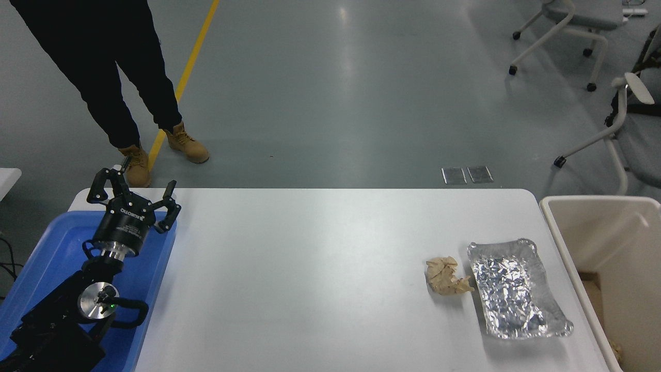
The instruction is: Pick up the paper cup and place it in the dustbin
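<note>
Sitting at the lower left, the left gripper (135,192) hangs over a blue tray (49,248) on the left end of the white table (310,258). Its black fingers (103,181) are spread wide apart and hold nothing. The black arm behind it comes in from the bottom left corner.

The right arm and its gripper cannot be seen.

The dustbin (563,243) stands just past the right edge of the table. It is big and cream, with a thick rim, and only part of it shows. No paper cup can be seen on the table, and most of the inside of the bin is out of view, so where the cup is cannot be told.

Near the right end of the table lies a shiny foil tray (516,289). A crumpled brown paper wad (445,276) sits just beside its left side.

A person (103,67) in dark trousers and tan boots stands on the grey floor at the far left side of the table. Two office chairs (594,31) stand at the top right.
</note>
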### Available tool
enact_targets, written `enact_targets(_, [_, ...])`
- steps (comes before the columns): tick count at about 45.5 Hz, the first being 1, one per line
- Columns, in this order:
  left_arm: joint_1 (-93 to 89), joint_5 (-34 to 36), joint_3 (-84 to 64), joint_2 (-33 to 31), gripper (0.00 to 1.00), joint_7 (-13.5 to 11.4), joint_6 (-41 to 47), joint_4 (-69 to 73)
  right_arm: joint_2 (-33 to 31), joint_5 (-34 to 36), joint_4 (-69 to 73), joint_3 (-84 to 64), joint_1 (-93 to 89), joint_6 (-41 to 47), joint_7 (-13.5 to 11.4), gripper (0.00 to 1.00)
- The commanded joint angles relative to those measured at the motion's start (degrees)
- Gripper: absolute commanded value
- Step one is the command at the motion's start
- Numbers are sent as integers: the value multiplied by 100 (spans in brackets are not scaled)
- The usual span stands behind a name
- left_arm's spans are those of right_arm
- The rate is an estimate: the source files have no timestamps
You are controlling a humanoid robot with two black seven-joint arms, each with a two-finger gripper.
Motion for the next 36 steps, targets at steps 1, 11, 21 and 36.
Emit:
enact_targets(1, [0,0,0,-5,98,0,0,-1,761,3,-753,480,-978,-129,4,0])
enact_targets(11, [0,0,0,-5,98,0,0,-1,1060,12,-939,489,-1164,-129,4,0])
enact_targets(21, [0,0,0,-5,98,0,0,-1,1061,12,-939,577,-1155,-137,4,47])
enact_targets(36, [0,0,0,-5,98,0,0,-1,1105,3,-904,577,-1146,-120,4,100])
